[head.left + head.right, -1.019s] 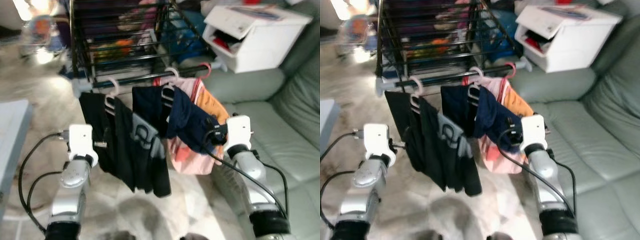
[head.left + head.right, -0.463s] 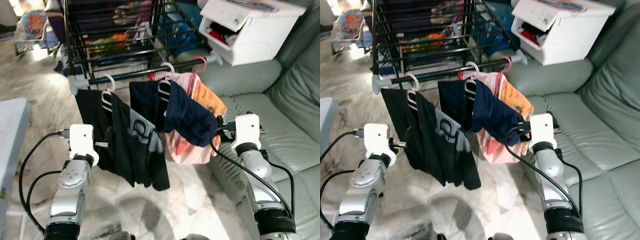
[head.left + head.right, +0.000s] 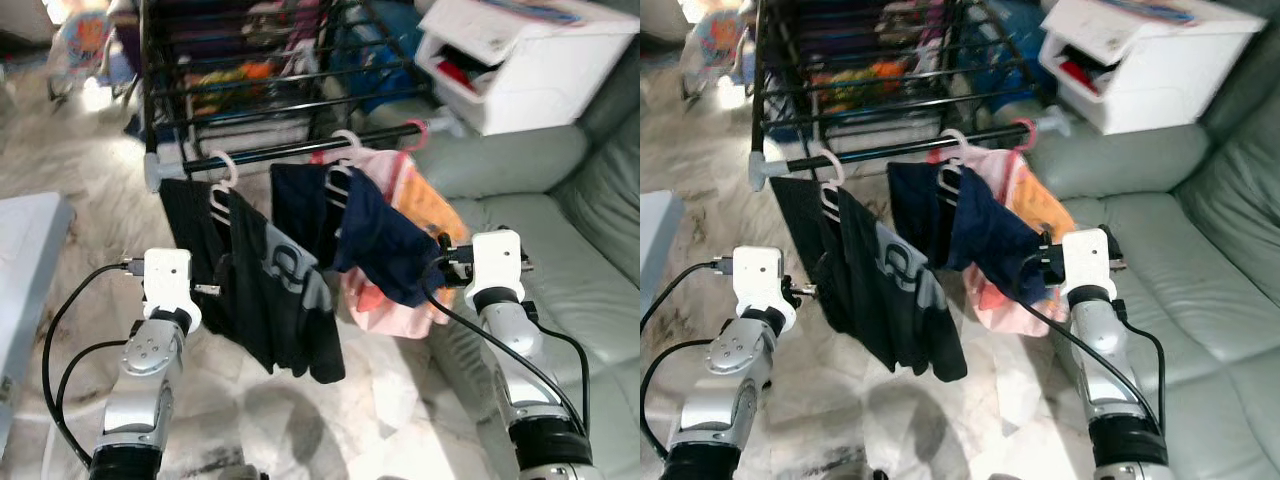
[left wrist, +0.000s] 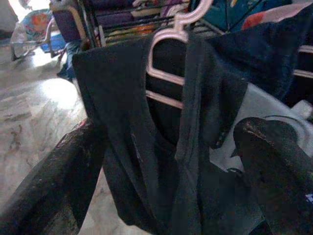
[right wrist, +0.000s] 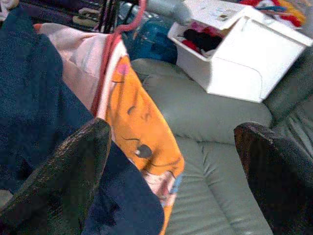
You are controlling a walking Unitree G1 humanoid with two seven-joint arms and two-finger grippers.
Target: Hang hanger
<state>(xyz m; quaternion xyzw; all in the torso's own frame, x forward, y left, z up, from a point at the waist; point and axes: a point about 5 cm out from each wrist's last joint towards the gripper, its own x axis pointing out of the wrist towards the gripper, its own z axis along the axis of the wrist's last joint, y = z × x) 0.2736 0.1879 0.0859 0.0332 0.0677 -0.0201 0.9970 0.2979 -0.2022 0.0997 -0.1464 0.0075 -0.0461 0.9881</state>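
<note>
Nearest, the left end effector [image 4: 166, 161] has its fingers spread wide around the black garment [image 3: 265, 285] without gripping it. The right end effector [image 5: 171, 166] is also wide open, empty, beside the navy garment [image 3: 375, 235]. Beyond, the white hanger [image 3: 222, 178] and red hanger [image 5: 115, 44] hang on the drying rack's rail [image 3: 290, 150], the sofa [image 3: 560, 230] alongside.

rack [image 3: 160, 90]: black metal rods, slight sheen
hanger [image 4: 168, 54]: pale pink plastic, smooth
black garment [image 3: 255, 290]: matt cloth
navy garment [image 3: 385, 240]: soft matt cloth
sofa [image 3: 590, 260]: grey-green leather look, smooth
floor [image 3: 90, 170]: glossy marbled tile
arms [image 3: 145, 385]: brushed silver metal
</note>
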